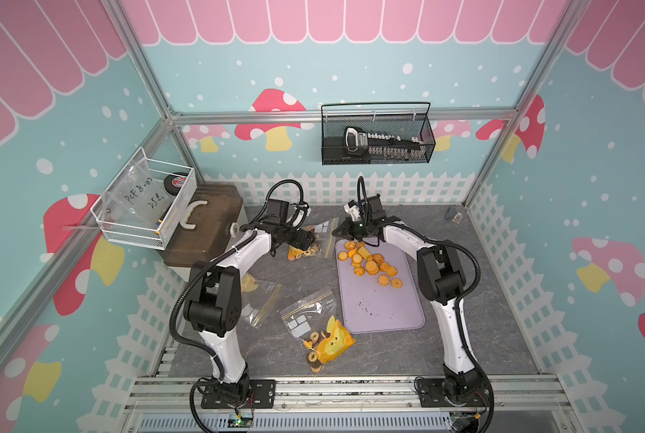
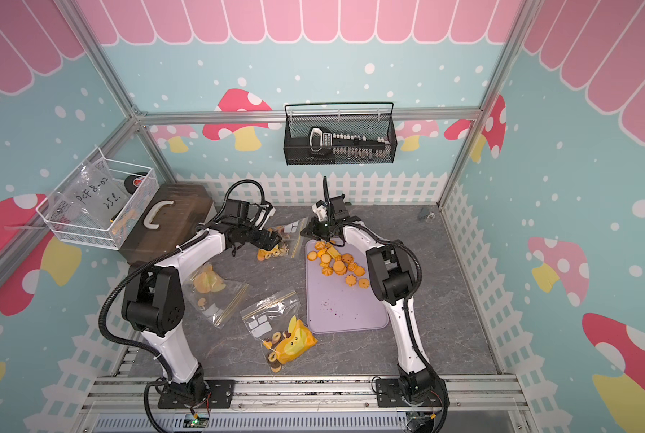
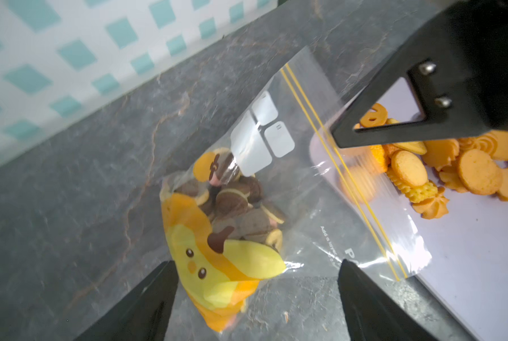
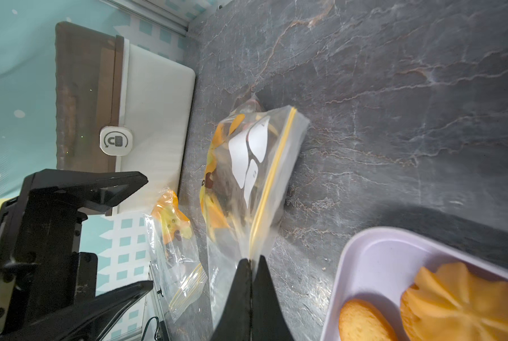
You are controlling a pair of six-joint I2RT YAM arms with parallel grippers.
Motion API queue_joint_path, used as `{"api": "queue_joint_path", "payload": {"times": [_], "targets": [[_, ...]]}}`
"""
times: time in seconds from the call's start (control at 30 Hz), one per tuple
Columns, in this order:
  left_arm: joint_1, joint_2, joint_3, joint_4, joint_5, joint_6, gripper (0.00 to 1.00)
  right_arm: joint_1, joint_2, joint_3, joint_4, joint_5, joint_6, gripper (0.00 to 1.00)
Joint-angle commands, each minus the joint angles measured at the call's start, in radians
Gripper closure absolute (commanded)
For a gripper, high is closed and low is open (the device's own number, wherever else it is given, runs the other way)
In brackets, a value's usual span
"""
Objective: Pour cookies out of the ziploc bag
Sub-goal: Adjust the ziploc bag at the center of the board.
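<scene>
Now angled low, right tool [image 4: 251,261] pinches the ziploc bag [image 4: 241,206].

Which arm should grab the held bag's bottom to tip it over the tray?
Left. The left gripper, open, hovers at the ziploc bag's filled end; the right gripper is shut on its zipper edge.

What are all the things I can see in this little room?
cookies: loose pile, orange, tray's far end
tray: one, lavender, beside the right arm
far bag: one, clear, at the tray's far corner
near bag: one, clear, beside the tray's near end
third bag: one, clear, partly under the left arm
table: one, grey marble-look, between the walls
storage box: one, brown lid, far left corner
wire basket: one, white, left wall
mesh basket: one, black, back wall
left pincer: one, black, open over the far bag
right pincer: one, black, shut on the far bag's edge
</scene>
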Motion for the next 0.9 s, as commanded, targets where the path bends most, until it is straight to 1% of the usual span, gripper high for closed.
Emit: {"api": "queue_joint_path", "payload": {"times": [0.0,0.07,0.13,0.23,0.33,0.5,0.63,0.87], "targets": [[0.0,-0.018,-0.037,0.063,0.128,0.331,0.07,-0.008,0.01,0.035,-0.062,-0.015,-0.037,0.98],[0.007,-0.017,-0.045,0.054,0.177,0.415,0.04,-0.011,0.007,0.035,-0.071,-0.016,-0.04,0.98],[0.009,-0.026,-0.063,0.054,0.211,0.465,0.0,-0.011,0.007,0.037,-0.077,-0.026,-0.037,0.98],[0.005,-0.038,-0.085,0.046,0.244,0.5,0.0,-0.012,0.002,0.037,-0.088,-0.036,-0.042,0.98],[-0.016,-0.041,-0.108,0.047,0.224,0.538,0.0,-0.012,-0.014,0.026,-0.093,-0.044,-0.044,0.98],[-0.037,-0.014,-0.094,0.05,0.198,0.583,0.01,-0.012,-0.041,-0.004,-0.089,-0.051,-0.044,0.98],[-0.042,0.022,-0.056,0.035,0.18,0.611,0.04,-0.012,-0.053,-0.022,-0.089,-0.053,-0.047,0.98],[-0.049,0.065,0.009,-0.056,0.154,0.698,0.05,-0.013,-0.05,-0.017,-0.087,-0.07,-0.044,0.98]]}}
